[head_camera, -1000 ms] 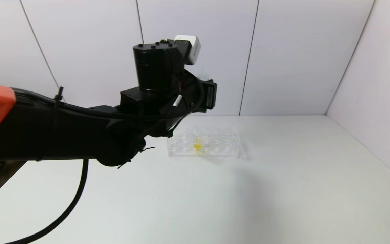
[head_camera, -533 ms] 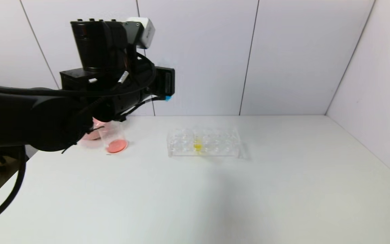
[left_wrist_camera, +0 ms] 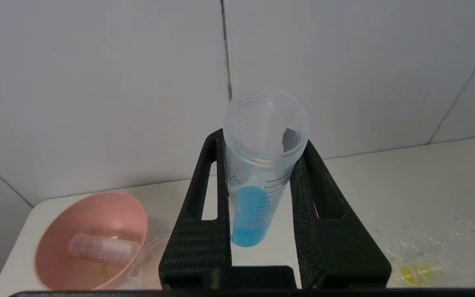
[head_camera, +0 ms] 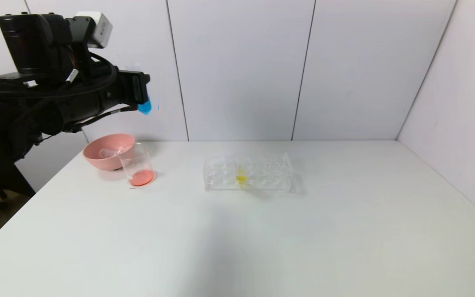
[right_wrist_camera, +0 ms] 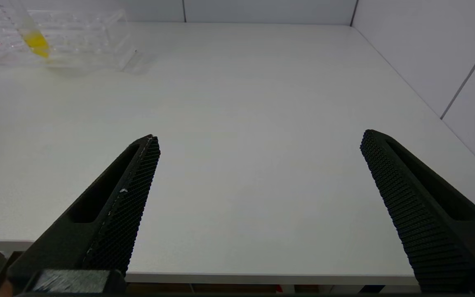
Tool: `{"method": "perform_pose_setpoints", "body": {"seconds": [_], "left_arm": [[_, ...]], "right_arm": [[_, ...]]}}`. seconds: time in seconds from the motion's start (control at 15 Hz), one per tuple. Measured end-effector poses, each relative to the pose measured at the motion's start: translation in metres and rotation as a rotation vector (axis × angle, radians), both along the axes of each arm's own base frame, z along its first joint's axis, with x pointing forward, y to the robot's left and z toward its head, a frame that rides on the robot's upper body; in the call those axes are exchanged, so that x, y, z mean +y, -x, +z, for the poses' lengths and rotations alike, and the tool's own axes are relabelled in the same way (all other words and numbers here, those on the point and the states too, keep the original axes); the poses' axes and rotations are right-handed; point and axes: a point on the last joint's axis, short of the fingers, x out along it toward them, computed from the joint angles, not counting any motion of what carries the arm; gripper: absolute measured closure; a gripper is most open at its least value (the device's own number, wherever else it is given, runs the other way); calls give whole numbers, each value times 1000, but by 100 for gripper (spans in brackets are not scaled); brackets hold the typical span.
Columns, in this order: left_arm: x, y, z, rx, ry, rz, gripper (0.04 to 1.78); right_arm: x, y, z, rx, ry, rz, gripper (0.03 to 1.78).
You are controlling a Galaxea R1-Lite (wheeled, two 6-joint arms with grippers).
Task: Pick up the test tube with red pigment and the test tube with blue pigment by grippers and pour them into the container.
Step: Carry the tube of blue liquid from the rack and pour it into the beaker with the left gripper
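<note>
While my left gripper (left_wrist_camera: pixel 262 165) hangs high above the table's left end, fingers pinching the test tube with blue pigment (left_wrist_camera: pixel 258 185), pink bowl (head_camera: pixel 107 150) below, container (head_camera: pixel 138 165) holding red beside it, tube rack (head_camera: pixel 248 173) mid-table, right gripper (right_wrist_camera: pixel 258 165) spread wide, nothing between.

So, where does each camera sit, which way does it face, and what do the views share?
Head view: from the robot's head, facing forward and down at the table; shows the raised left end effector holding the test tube with blue pigment.
Left wrist view: on the left wrist, looking along its fingers, shut on that tube, toward the wall.
Right wrist view: on the right wrist, low at the table's near edge, looking across it; right end effector open.
Shared: all three show the tube rack; head and left wrist views show the pink bowl.
</note>
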Motion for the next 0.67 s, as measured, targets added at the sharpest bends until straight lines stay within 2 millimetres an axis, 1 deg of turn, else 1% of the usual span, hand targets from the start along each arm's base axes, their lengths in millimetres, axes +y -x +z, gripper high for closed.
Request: {"method": "perform_pose_setpoints", "body": {"seconds": [0.13,0.33,0.53,0.67], "left_arm": [[23,-7,-2,1,-1,34,138],[50,-20,-12,33,-8,88,138],[72,-32,-24,69,-12,152,138],[80,-38,-30,85,-25,177,138]], "right_arm": [[0,0,0,0,0,0,4],[0,0,0,0,0,0,4],[0,0,0,0,0,0,4],[0,0,0,0,0,0,4]]}}
